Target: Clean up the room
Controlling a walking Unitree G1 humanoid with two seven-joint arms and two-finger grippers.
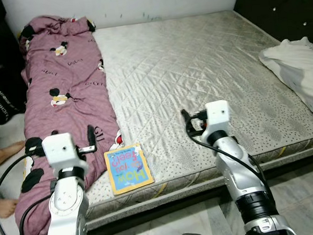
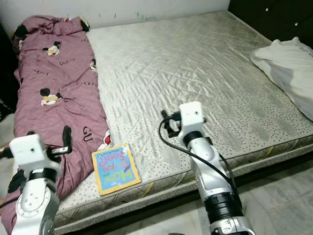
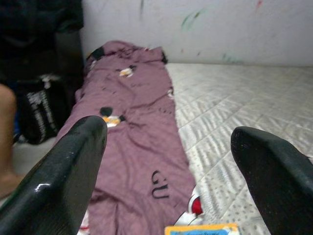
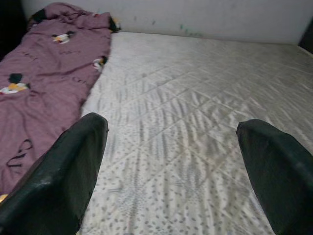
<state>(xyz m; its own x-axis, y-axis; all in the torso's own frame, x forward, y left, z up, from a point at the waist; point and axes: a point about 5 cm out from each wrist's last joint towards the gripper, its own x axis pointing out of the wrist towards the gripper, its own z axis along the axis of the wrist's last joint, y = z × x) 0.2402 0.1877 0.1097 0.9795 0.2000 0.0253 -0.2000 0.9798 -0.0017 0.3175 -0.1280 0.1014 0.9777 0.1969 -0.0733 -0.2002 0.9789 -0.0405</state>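
Observation:
A small yellow-and-blue children's book (image 1: 128,168) lies flat at the front edge of the grey quilted mattress (image 1: 196,66). A purple blanket with cartoon prints (image 1: 68,86) runs in a long heap down the mattress's left side and hangs over its front corner. My left gripper (image 3: 168,132) is open and empty, hovering over the blanket's near end just left of the book. My right gripper (image 4: 173,126) is also open and empty, held above bare mattress to the right of the book.
A white pillow (image 1: 298,70) rests at the bed's right edge, below a dark padded headboard (image 1: 283,6). A person's bare foot (image 1: 0,152) and leg stand on the floor left of the bed. Pale tiled floor (image 1: 301,188) runs along the bed's front.

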